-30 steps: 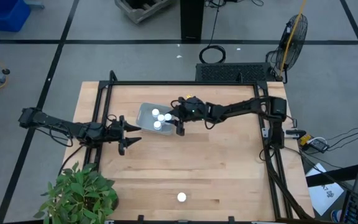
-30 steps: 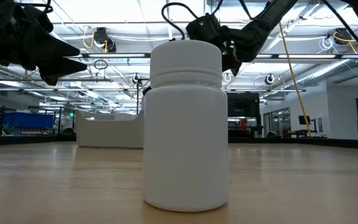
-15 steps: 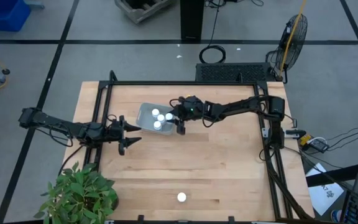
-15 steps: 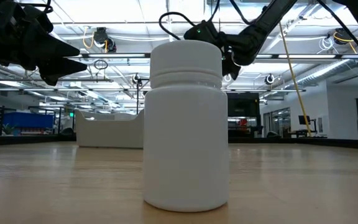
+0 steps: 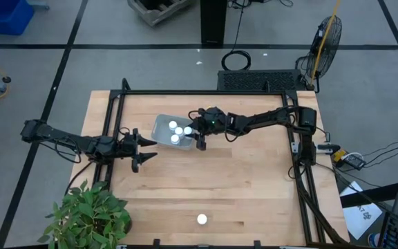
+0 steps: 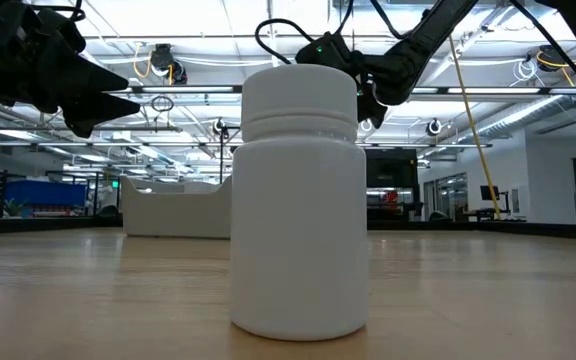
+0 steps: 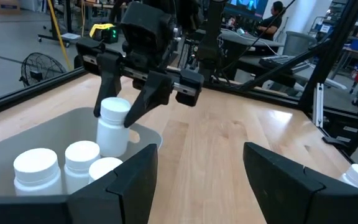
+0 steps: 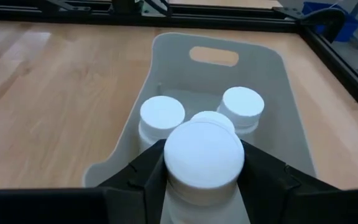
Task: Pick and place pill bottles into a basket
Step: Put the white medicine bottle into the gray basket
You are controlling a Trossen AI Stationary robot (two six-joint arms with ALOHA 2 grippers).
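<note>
Right wrist view: right hand [image 8: 202,180] clamps a white round-capped pill bottle [image 8: 204,155] over the grey basket [image 8: 278,81], seemingly three inside

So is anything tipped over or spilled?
No, nothing stands out. Three pill bottles stand upright in the basket, the right gripper holds a fourth over it, and the last bottle stands alone near the table's front edge.

no readable text, label or number anywhere
</note>
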